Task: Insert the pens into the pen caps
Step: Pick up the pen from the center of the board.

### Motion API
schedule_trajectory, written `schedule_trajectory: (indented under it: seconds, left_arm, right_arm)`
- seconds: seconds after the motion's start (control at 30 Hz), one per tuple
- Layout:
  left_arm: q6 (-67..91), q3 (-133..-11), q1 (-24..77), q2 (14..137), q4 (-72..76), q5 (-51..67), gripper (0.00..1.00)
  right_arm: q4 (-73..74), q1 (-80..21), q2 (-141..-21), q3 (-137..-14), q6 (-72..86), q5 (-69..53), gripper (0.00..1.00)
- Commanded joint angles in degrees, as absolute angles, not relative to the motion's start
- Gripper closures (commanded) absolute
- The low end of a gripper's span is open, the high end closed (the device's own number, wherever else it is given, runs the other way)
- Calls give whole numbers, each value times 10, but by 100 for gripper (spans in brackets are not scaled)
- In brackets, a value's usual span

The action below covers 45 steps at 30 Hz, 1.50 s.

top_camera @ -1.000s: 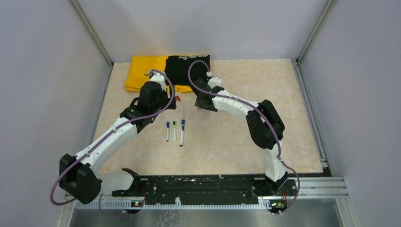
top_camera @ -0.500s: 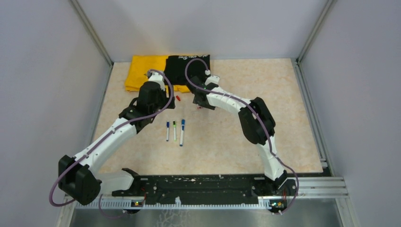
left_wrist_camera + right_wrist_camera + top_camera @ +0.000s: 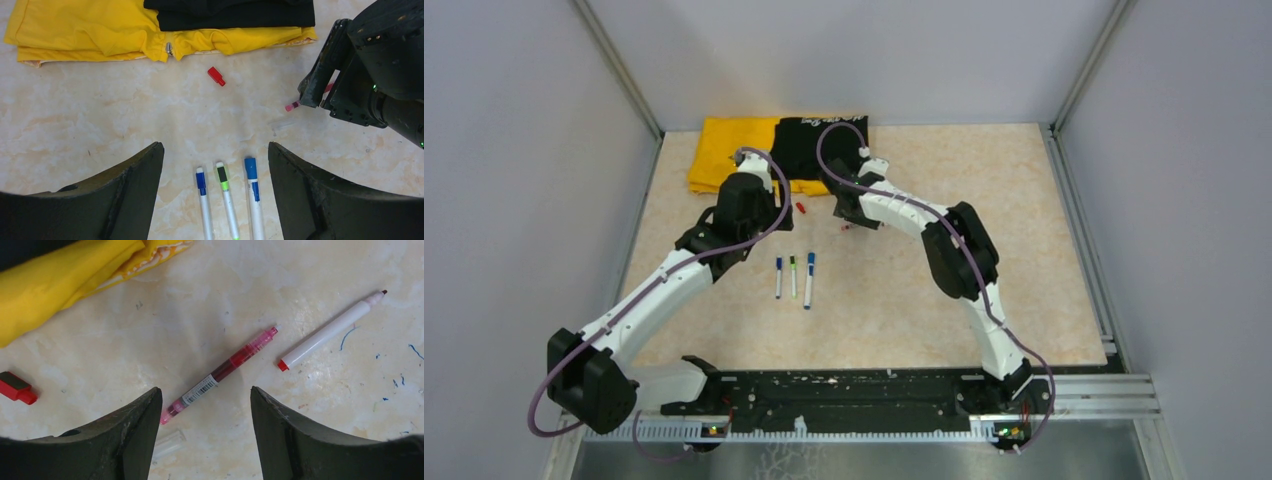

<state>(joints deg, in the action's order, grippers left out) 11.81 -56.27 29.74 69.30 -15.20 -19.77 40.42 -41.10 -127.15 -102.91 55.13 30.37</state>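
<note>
White pen (image 3: 330, 335), right wrist view only, hidden overhead

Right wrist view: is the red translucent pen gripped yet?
No, the red translucent pen lies on the table; the right gripper is open, not clamping it.

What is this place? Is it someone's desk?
Probably a robot lab booth, not a desk: the left arm and right arm are bolted to a metal rail, plain grey walls box in the table, and pens lie out.
</note>
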Motion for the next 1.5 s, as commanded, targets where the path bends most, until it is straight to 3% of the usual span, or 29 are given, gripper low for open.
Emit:
schedule_trajectory:
  seconds: [0.0,0.43,0.97,1.27,1.47]
  left_arm:
    - [111,-565,293,687,-153,-205,18]
    - [111,-566,293,687,-154,-205,18]
    - [109,-567,291,685,-155,-214,18]
    - [109,-568,291,689,-154,-209,19]
    - [109,-567,291,689,-154,-208,18]
  right_arm:
    - [404,-404,-1294,-1076,531,312,36]
    - [403,-404,-1312,-1087,505,288,43]
    - [371,-397,-1309,-1057,463,244,75]
    - [355,-388,-1288,-1026,407,247,84]
    - [346,-380,-1282,-1019,347,219,100]
